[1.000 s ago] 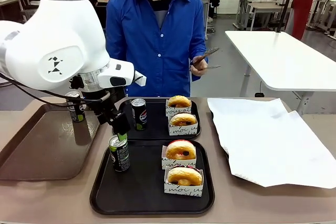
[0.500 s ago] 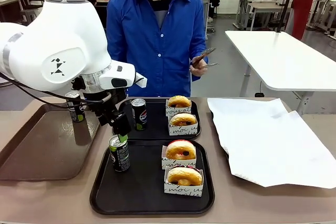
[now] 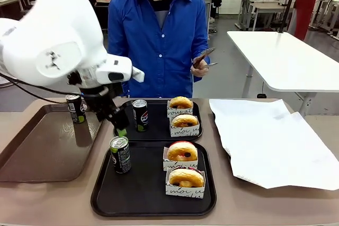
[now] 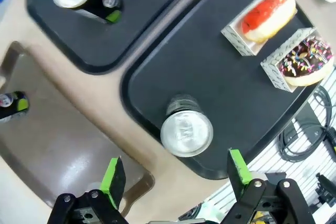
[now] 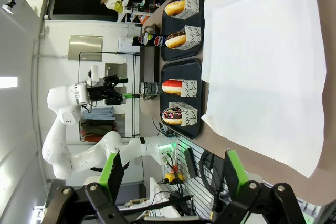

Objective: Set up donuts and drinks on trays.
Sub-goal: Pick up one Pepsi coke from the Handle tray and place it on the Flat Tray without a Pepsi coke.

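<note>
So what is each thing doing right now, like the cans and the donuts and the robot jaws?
Left gripper: jaws open, above near can.
Right gripper: jaws open, holding nothing.
Near can: upright on near tray.
Far can: upright on far tray.
Third can: upright on brown tray.
Four donuts: boxed, two per tray.

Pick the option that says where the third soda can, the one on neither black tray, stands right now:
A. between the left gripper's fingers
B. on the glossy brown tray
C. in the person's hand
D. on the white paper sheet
B: the third can stands upright at the far side of the brown tray, while the left gripper hangs open above the near tray's can.
</note>
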`<state>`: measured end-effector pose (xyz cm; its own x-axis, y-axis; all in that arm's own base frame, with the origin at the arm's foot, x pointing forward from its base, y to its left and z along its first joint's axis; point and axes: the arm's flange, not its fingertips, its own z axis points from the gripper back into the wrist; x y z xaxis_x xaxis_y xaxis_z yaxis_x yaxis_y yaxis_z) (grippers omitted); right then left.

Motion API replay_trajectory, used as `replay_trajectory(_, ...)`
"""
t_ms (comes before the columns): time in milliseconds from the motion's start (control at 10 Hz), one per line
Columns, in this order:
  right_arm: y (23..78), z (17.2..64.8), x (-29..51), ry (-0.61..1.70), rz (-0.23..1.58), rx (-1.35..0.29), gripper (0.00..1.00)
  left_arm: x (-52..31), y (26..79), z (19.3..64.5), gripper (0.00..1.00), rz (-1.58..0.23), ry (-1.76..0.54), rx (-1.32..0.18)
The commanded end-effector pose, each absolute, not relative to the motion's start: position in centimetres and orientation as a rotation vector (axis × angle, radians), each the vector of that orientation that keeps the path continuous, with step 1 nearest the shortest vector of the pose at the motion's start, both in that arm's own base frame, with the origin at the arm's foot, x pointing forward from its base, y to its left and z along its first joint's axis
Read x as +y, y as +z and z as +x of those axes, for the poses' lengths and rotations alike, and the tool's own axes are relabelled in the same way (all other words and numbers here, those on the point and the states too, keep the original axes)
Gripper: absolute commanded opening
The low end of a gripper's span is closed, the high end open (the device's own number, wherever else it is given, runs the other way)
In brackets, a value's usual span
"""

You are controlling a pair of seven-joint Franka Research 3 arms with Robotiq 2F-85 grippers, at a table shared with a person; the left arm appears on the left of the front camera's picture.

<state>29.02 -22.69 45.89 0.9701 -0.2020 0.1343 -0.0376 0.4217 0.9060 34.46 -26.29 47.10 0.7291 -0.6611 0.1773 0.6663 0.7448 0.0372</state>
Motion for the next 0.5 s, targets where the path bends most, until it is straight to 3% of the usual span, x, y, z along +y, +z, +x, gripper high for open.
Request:
replay_trajectory(0, 45.9, 29.0, -22.8, -0.093, 1.148, -0.25, 1.0, -20.6, 51.8, 34.7, 1.0, -0.041, -0.586, -0.252)
replay_trajectory(400, 45.9, 29.0, -22.8, -0.093, 1.148, -0.25, 1.0, -6.7, 54.8, 35.1, 1.0, 0.068, -0.318, -0.279)
